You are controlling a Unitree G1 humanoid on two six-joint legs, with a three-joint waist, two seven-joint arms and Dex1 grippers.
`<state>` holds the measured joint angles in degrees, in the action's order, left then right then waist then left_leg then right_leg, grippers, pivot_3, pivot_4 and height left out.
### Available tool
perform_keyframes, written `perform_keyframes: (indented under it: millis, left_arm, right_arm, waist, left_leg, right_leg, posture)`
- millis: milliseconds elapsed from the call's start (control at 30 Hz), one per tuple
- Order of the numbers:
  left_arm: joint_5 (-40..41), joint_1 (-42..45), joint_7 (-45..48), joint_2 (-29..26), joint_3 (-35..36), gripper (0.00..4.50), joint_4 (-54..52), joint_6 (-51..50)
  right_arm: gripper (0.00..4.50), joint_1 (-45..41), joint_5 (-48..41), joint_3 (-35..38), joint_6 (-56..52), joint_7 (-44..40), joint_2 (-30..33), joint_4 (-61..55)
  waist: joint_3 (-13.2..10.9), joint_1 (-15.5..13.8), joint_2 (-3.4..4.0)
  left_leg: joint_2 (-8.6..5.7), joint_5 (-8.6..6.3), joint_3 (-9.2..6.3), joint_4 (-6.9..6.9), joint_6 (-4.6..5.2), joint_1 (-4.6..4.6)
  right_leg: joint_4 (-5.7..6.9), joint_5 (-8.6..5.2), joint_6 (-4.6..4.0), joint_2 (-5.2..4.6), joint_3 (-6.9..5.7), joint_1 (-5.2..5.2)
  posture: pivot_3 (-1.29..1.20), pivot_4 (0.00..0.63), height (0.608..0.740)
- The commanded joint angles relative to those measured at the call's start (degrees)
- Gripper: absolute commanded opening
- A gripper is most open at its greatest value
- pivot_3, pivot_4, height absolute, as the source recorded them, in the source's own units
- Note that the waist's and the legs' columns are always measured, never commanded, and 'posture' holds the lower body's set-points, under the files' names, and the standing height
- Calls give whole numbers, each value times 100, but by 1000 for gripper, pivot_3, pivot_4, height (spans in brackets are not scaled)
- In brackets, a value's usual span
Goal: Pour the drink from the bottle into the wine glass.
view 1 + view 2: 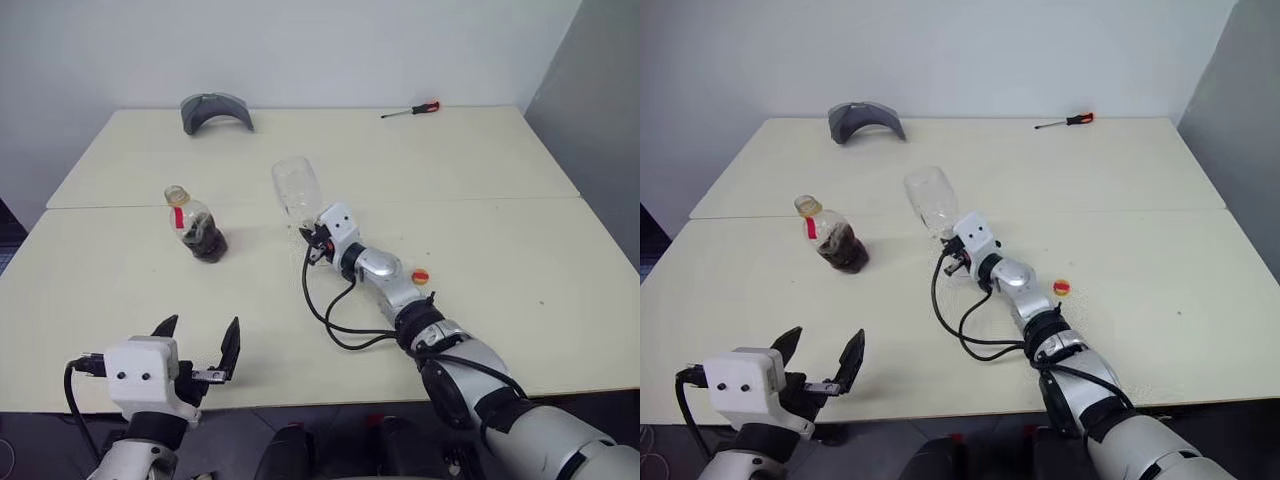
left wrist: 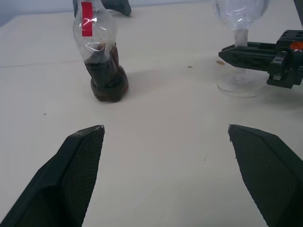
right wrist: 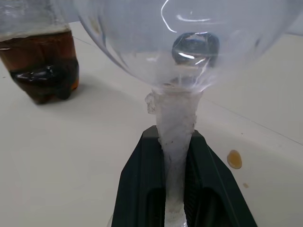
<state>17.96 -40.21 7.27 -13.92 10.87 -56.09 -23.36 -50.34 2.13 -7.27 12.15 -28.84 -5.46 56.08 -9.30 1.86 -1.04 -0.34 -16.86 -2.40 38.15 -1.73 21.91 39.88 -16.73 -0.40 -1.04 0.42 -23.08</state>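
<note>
The thin, fragile stem of the wine glass [image 3: 175, 127] is pinched by the right gripper [image 1: 312, 240], while the light, squashy bottle [image 1: 196, 225] is best taken at its belly by the spread left gripper [image 1: 200, 335].

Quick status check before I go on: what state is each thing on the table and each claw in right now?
bottle: upright, uncapped, dark drink in its lower part.
wine glass: upright, empty, foot on the table, stem gripped.
yellow cap: off the bottle, lying on the table.
left claw: open, holding nothing.
right claw: shut on the wine glass stem.
screwdriver: lying flat at the far edge.
</note>
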Motion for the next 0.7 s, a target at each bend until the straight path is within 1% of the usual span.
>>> perform_keyframes:
  millis: [33,400,633,700]
  left_arm:
    - [73,-72,188,-5,93,4500,-47,172]
    - [219,-60,370,25,289,4500,-155,40]
    - [343,-29,389,-17,325,4500,-246,-59]
    - [366,66,364,-46,317,4500,-281,-130]
  right_arm:
    - [163,216,30,-124,-295,-209,78,-432]
    - [163,2,-44,-162,-786,-247,-161,-417]
    - [163,-412,-255,72,-116,-87,-601,-27]
    - [163,-623,-330,195,149,97,-774,197]
  waist:
    - [1,1,-1]
    - [1,13,-2]
    - [1,17,-2]
    - [0,16,-2]
  left_leg:
    - [0,0,0,0,0,0]
    - [5,0,5,-7,0,-10]
    - [5,0,7,-8,0,-9]
    - [5,0,7,-7,0,-9]
  right_leg:
    - [0,0,0,0,0,0]
    - [2,0,-1,6,6,0]
    - [1,-1,-1,8,10,-3]
    - [1,-1,-1,8,10,-3]
  posture:
    - [0,150,740]
    - [0,150,740]
    - [0,150,740]
    - [0,150,740]
